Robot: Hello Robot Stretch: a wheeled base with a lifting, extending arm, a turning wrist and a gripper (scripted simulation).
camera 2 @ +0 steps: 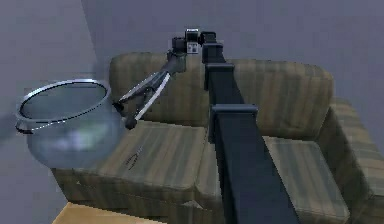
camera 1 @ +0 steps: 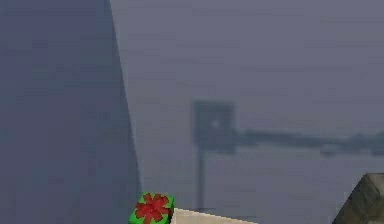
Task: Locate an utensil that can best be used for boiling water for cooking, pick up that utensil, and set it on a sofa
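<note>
Gripper sits left of centre in the arm side view, thin fingers slanting down-left from the dark body near top centre; fingertips end right at the pot's right flank; grip state can't be read from this, and can't tell whether it holds anything, since the sofa lies directly behind the pot. Arm is a dark square bar running from the bottom edge up to the two white marker squares at top centre. Pot: round, silvery, see-through-looking, rim tilted, at the frame's left, overlapping the sofa's left armrest and seat edge; resting or hanging, unclear. Sofa: olive with stripes, spans the middle and right of the frame; grey wall behind it. Forward view: blue-grey wall; small red-and-green object at bottom centre; olive striped corner at bottom right.
</note>
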